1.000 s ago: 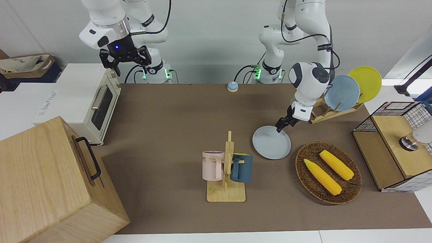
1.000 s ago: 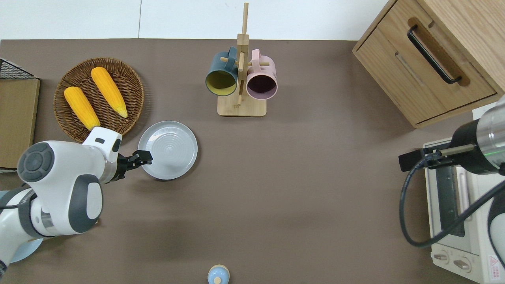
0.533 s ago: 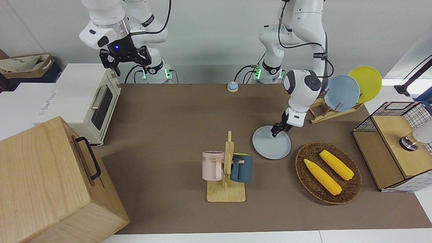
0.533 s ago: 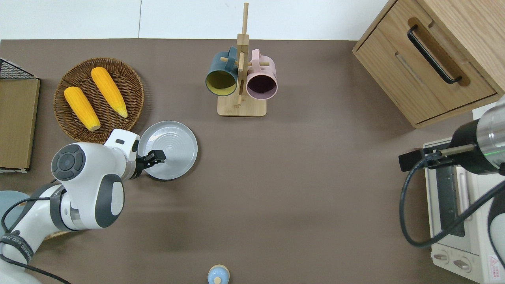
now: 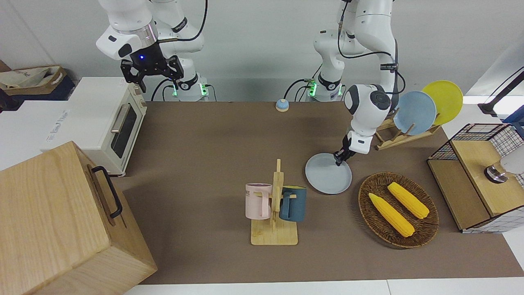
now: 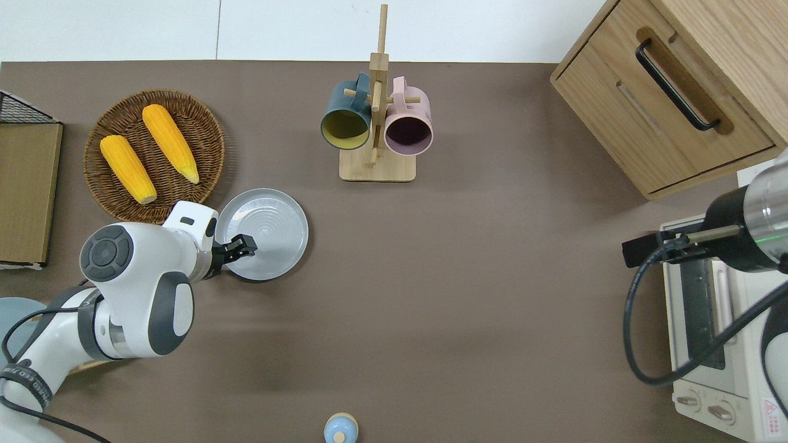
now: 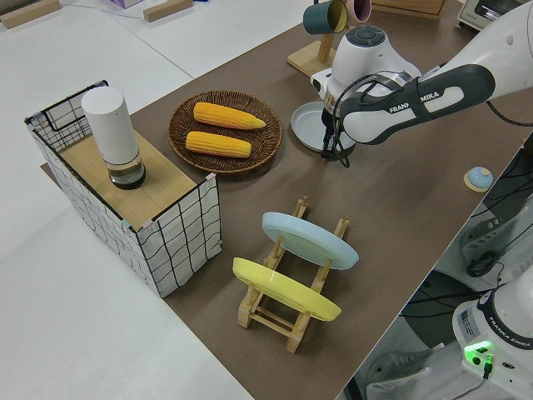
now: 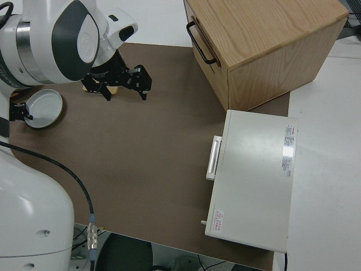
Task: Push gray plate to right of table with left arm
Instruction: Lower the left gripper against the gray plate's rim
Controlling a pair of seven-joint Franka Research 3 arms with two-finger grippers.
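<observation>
The fingers [image 6: 246,241] of the left gripper [image 5: 339,158] sit low inside the gray plate [image 6: 271,234], at its edge nearer the robots and toward the left arm's end. They look drawn close together, though I cannot tell for sure, nor whether the tips touch the plate's floor. They clasp nothing.

The gray plate is round, shallow and smooth, with a low raised rim and faint concentric rings on its floor. It lies flat on the matte brown tabletop [image 6: 468,295], just beside the wicker basket [image 6: 203,123], a coarse woven round tray holding two yellow corn cobs [image 6: 126,169]. Farther from the robots and toward the right arm's end stands a pale wooden mug rack [image 6: 377,166] with a dark teal mug [image 6: 345,120] and a pink mug [image 6: 407,126] hung mouth-up on its pegs.

A slatted wooden plate stand [image 7: 275,312] holds a sky-blue plate [image 7: 310,240] and a yellow plate [image 7: 283,287] on edge. In the overhead view the left arm's white shell hides this stand almost wholly.

The right gripper [image 5: 150,69] is parked, its fingers spread apart and empty. The wooden drawer cabinet [image 6: 683,80] and the cream toaster oven [image 6: 720,344] are cut off by the overhead view's edge.
</observation>
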